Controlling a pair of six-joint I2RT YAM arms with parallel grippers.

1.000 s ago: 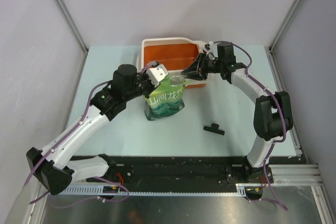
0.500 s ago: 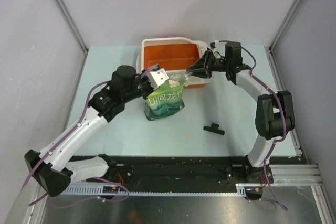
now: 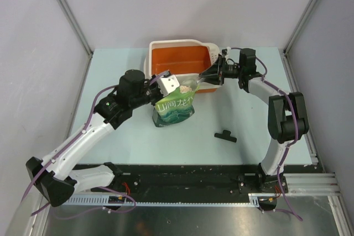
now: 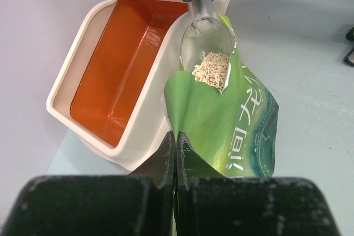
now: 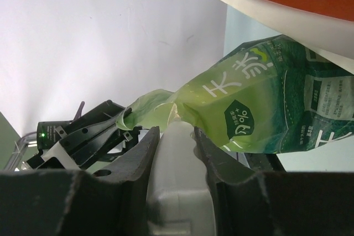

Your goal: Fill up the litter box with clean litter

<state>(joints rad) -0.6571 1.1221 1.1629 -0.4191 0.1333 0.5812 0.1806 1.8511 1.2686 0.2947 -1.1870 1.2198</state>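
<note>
My left gripper (image 4: 175, 136) pinches the green pouch (image 4: 232, 131) by its lip. My right gripper (image 5: 176, 142) clamps the clear scoop (image 4: 206, 42), loaded with clean litter (image 4: 211, 70) at the pouch mouth. Next I'd swing it level over the bare litter box (image 4: 152, 95), then tip.

1. From above I get bright, even light on the table (image 3: 110, 136). The arms (image 3: 88, 131) throw only soft, pale shadows under them, and the whole view is sharp.
2. On the left wrist view the left fingers (image 4: 164, 158) are a dark blur at the bottom, while the litter (image 4: 211, 70) in the scoop (image 4: 207, 34) is crisp.
3. A white streak of glare runs down the orange inner wall of the litter box (image 4: 105, 75), and the scoop glints too.
4. On the right wrist view the back wall (image 5: 110, 26) is almost washed out. The right fingers (image 5: 138, 164) are dim and soft, and the pouch (image 5: 265, 114) has a pale sheen.
</note>
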